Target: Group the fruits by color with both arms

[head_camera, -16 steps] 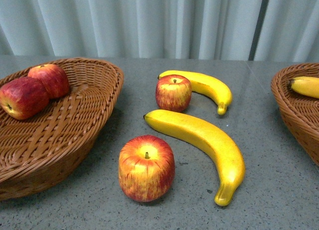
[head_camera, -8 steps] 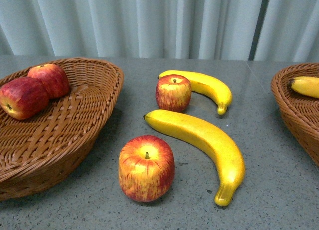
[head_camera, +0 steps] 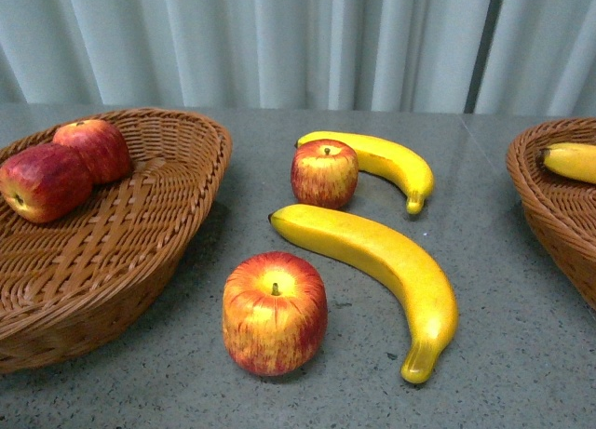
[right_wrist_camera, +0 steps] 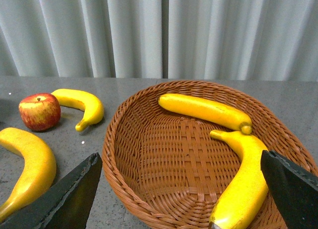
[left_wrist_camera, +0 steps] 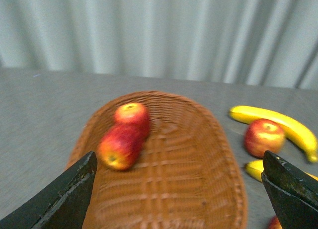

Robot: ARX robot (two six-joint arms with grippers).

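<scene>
On the table lie two red apples, a near one point(head_camera: 274, 313) and a far one point(head_camera: 324, 172), and two yellow bananas, a long one point(head_camera: 382, 261) and a far one point(head_camera: 391, 161). My left gripper point(left_wrist_camera: 179, 189) is open and empty above the left basket point(left_wrist_camera: 218, 154), which holds two apples point(left_wrist_camera: 120, 145) point(left_wrist_camera: 131, 114). My right gripper point(right_wrist_camera: 179, 189) is open and empty above the right basket point(right_wrist_camera: 124, 154), which holds two bananas point(right_wrist_camera: 203, 110) point(right_wrist_camera: 246, 184). Neither arm shows in the front view.
The left basket point(head_camera: 186, 131) stands at the table's left and the right basket point(head_camera: 545, 201) at its right edge. A grey-white curtain hangs behind the table. The left wrist view is blurred.
</scene>
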